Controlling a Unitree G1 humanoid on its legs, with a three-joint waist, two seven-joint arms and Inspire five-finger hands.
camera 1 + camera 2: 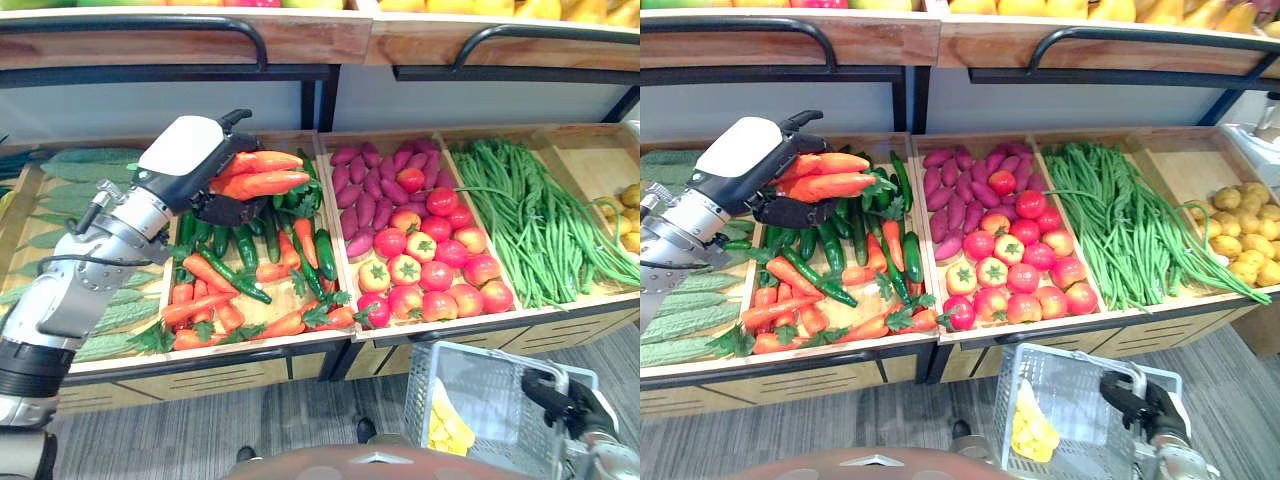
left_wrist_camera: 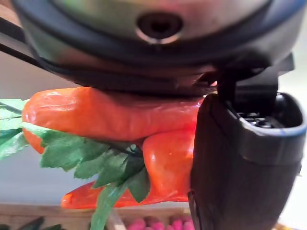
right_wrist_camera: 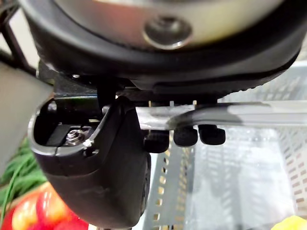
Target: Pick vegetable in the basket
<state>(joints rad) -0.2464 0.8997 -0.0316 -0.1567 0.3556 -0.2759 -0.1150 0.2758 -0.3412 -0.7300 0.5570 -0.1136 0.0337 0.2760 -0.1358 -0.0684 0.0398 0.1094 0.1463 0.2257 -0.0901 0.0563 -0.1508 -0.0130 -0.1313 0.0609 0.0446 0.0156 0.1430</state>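
My left hand (image 1: 200,165) is raised above the crate of carrots and green peppers (image 1: 250,270), shut on two orange carrots (image 1: 258,174) with green leaves (image 1: 300,195) at their far end. The left wrist view has the same carrots (image 2: 115,115) pressed under the palm beside the thumb (image 2: 244,167). Low at the right, my right hand (image 1: 1145,405) is shut on the handle (image 3: 240,115) of a grey wire basket (image 1: 1060,400), which holds something yellow (image 1: 1032,430).
To the right of the carrot crate are purple sweet potatoes (image 1: 365,195) and tomatoes (image 1: 430,260), then long green beans (image 1: 520,210) and potatoes (image 1: 1240,235). Bitter gourds (image 1: 85,170) lie at the far left. A shelf with black rails (image 1: 150,30) runs overhead.
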